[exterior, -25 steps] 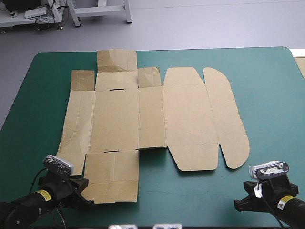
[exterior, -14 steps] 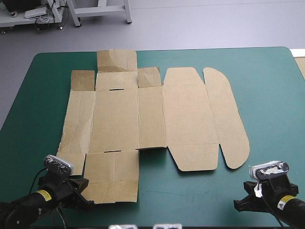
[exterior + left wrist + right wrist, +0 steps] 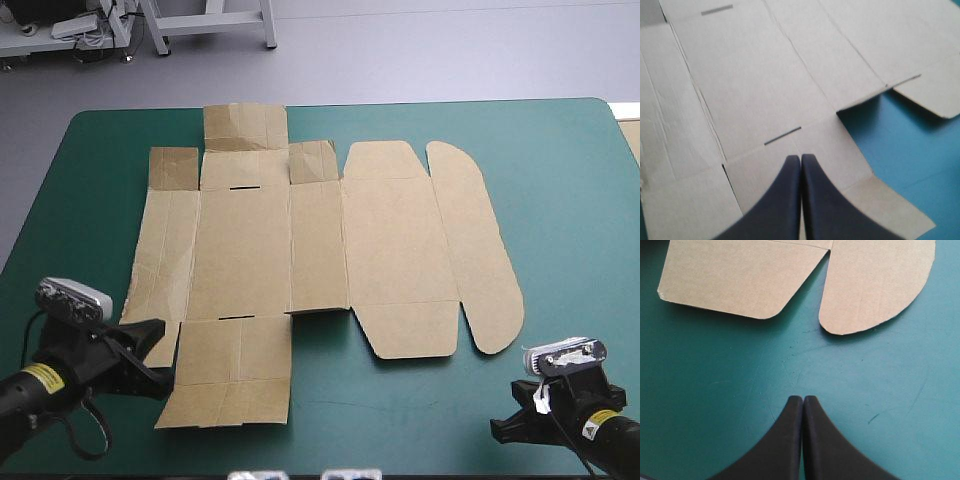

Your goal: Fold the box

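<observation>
The brown box lies as a flat cut sheet across the middle of the teal-green table. Its two rounded lid flaps point to the right side. My left gripper hovers by the sheet's near left corner. In the left wrist view this gripper is shut and empty above the near flap, just short of a slot. My right gripper sits near the table's front right. It is shut over bare cover, and the rounded flaps lie ahead of it without touching.
A broad band of teal-green cover runs between the sheet and the table's right edge. A pale strip shows just beyond that edge. The sheet's far flap reaches close to the table's far edge.
My left arm has risen higher over the near flap's corner, and now points across it. The box and the right arm have not moved.
</observation>
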Robot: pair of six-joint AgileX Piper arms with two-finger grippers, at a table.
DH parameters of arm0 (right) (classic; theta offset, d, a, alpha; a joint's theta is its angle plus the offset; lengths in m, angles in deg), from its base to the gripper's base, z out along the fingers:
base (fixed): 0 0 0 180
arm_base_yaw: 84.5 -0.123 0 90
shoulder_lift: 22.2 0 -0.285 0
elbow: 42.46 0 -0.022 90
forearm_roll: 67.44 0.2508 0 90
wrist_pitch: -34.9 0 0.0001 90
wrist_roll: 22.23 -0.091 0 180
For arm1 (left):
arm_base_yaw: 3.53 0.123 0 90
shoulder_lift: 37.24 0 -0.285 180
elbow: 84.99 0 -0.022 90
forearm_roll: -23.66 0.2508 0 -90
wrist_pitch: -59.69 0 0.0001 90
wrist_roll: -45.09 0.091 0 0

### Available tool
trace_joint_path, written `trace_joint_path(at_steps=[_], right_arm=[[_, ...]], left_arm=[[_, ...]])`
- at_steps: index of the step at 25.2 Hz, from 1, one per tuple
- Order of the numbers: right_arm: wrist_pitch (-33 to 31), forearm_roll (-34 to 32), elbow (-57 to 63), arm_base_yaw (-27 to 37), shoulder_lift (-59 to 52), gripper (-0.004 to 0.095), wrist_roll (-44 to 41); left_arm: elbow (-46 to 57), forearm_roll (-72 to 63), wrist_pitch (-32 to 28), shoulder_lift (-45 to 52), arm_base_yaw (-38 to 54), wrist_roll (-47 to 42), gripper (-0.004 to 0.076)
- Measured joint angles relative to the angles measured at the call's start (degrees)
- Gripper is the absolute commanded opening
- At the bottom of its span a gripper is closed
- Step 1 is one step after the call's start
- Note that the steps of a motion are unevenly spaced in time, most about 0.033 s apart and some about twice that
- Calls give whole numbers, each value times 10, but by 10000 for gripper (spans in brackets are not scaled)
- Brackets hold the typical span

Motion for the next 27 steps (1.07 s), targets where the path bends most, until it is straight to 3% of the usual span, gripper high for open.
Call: trace_joint_path(at_steps=[8, 14, 19, 23, 27], right_arm=[[0, 0, 0, 0, 0, -13, 0], [0, 0, 0, 0, 0, -13, 0], [0, 0, 0, 0, 0, -13, 0], [0, -1, 0, 0, 0, -13, 0], [0, -2, 0, 0, 0, -13, 0]], left_arm=[[-174, 50, 25, -127, 0, -4, -9], [-193, 108, -20, -230, 0, -15, -9], [-193, 199, -42, -345, 17, -85, -9], [-193, 104, -44, -422, 146, -48, -9], [-193, -119, 1, -479, 334, 109, -9]])
